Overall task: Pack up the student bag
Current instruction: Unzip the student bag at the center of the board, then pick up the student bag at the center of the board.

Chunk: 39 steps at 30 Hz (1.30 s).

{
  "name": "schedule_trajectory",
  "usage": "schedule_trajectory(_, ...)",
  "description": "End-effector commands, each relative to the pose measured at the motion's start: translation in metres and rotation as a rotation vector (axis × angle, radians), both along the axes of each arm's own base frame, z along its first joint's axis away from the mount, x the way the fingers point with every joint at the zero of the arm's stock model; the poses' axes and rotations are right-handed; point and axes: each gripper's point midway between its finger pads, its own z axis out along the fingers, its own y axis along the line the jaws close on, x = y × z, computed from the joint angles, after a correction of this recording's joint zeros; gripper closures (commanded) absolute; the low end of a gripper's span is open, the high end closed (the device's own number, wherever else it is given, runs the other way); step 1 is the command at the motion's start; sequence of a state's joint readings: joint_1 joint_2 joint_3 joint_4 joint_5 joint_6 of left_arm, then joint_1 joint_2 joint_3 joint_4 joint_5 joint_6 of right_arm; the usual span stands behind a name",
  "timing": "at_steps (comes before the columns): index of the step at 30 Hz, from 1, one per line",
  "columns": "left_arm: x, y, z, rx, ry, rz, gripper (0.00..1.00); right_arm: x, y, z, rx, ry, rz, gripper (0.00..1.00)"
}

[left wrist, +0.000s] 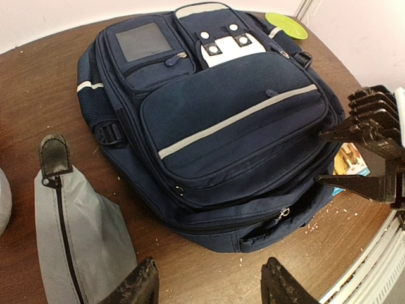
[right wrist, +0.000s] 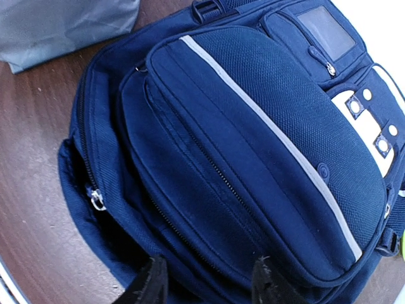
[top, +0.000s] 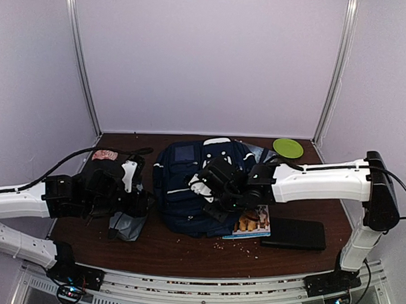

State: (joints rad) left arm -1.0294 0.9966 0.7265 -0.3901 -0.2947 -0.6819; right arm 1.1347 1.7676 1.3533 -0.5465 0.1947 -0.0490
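At the near edge of the worktop [left wrist: 38,95], the left fingers [left wrist: 140,286] hang spread wide, grasping nothing, with a grey pouch [left wrist: 82,234] just beside them. Beyond, the student bag [top: 178,191] lies flat, pockets up, mid-worktop. The right fingers [right wrist: 147,282] stand parted over its near-right edge, with no hold visible. A picture book [top: 254,224] and a black case [top: 295,234] lie to the bag's right. A green disc [top: 288,147] sits at the far corner.

Soft, even overhead light, faint shadows only; the large navy-blue striped fabric backpack [right wrist: 253,158] reads dark ahead of the right gripper [right wrist: 205,282] (itself out of focus), and both wrist views bow at their edges.
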Motion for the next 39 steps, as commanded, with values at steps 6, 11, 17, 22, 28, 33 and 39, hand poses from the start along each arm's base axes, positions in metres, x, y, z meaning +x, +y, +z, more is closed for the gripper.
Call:
schedule_trajectory(6,0.003,-0.009,0.005,-0.036,-0.024,-0.009,0.06,0.006,-0.005,-0.014,-0.094,-0.052,-0.009,0.56)
schedule_trajectory(11,0.004,-0.012,0.003,-0.036,-0.021,-0.014,0.06,-0.005,0.001,-0.016,-0.064,-0.007,0.044,0.46)
schedule_trajectory(17,0.004,-0.014,0.0,-0.039,-0.015,-0.019,0.06,0.004,-0.003,-0.024,-0.112,-0.043,0.0,0.6)
schedule_trajectory(22,0.004,-0.017,-0.001,-0.04,-0.012,-0.028,0.06,0.017,-0.008,-0.007,-0.078,-0.116,-0.079,0.99)
schedule_trajectory(28,0.006,-0.03,0.003,-0.066,-0.026,-0.06,0.07,0.033,-0.023,0.034,0.115,-0.141,-0.235,1.0)
schedule_trajectory(33,0.009,-0.059,0.017,-0.119,-0.038,-0.132,0.12,0.037,-0.03,0.065,0.366,-0.062,-0.356,1.0)
schedule_trajectory(39,0.011,-0.1,0.028,-0.2,-0.011,-0.226,0.19,0.027,-0.023,0.079,0.545,0.054,-0.373,1.0)
